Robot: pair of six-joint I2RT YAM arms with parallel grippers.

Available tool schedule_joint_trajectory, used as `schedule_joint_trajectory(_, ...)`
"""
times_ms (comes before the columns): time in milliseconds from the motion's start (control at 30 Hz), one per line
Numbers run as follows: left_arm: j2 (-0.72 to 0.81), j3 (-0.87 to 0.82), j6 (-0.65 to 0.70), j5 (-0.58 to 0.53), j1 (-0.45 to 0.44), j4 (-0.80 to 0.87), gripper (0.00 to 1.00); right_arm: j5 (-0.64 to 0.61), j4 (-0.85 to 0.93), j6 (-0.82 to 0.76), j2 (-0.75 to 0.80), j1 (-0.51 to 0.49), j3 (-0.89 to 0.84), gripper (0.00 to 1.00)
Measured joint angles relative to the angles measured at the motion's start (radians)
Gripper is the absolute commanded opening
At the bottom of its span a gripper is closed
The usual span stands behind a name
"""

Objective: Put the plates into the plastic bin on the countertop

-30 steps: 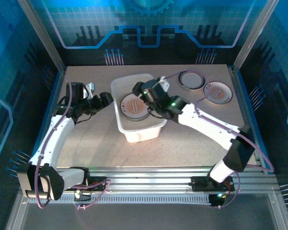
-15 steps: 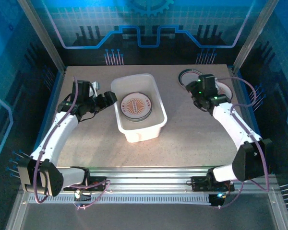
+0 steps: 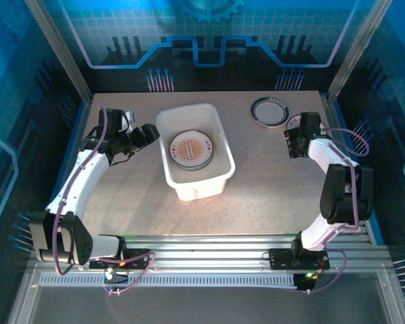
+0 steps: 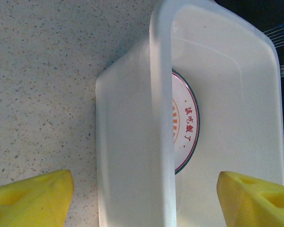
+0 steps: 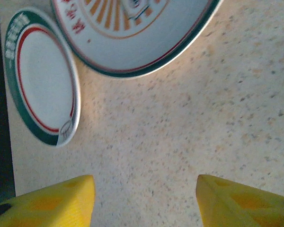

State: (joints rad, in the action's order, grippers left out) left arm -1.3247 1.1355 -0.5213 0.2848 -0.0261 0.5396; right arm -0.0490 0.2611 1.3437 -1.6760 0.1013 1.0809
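The plastic bin (image 3: 196,185) stands mid-countertop with an orange-patterned plate (image 3: 192,150) lying flat inside it. My left gripper (image 3: 146,136) is open at the bin's left wall; its yellow fingers (image 4: 31,198) straddle the bin's rim (image 4: 161,109), apart from it, with the plate (image 4: 185,127) beyond. A green-rimmed plate (image 3: 269,111) lies at the back right. My right gripper (image 3: 294,143) hovers open and holds nothing, low over bare countertop (image 5: 180,142). Just ahead of it are an orange-patterned plate (image 5: 132,33) and the green-rimmed plate (image 5: 40,78).
Blue edges and metal rails frame the countertop (image 3: 270,196). The right arm's elbow (image 3: 344,192) stands tall near the right edge. Open surface lies in front of the bin and between it and the right arm.
My right arm has pulled out of the bin and swung right to the plates at the back right, leaving an orange-patterned plate in the bin. Its jaws have narrowed. The left gripper has barely moved.
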Motion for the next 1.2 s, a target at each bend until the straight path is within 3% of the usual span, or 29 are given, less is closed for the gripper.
schedule_joint_trajectory(333,-0.115,0.086,0.001,0.008,0.021,-0.006,0.80,-0.075,-0.083,0.121,-0.046,0.026,-0.015,0.51)
schedule_joint_trajectory(633,-0.221,0.170,0.000,0.022,0.021,-0.005,0.80,-0.131,-0.089,0.130,-0.124,0.031,0.043,0.49)
schedule_joint_trajectory(1200,-0.270,0.233,-0.004,0.026,0.021,0.006,0.80,-0.178,-0.074,0.130,-0.221,0.033,0.148,0.45)
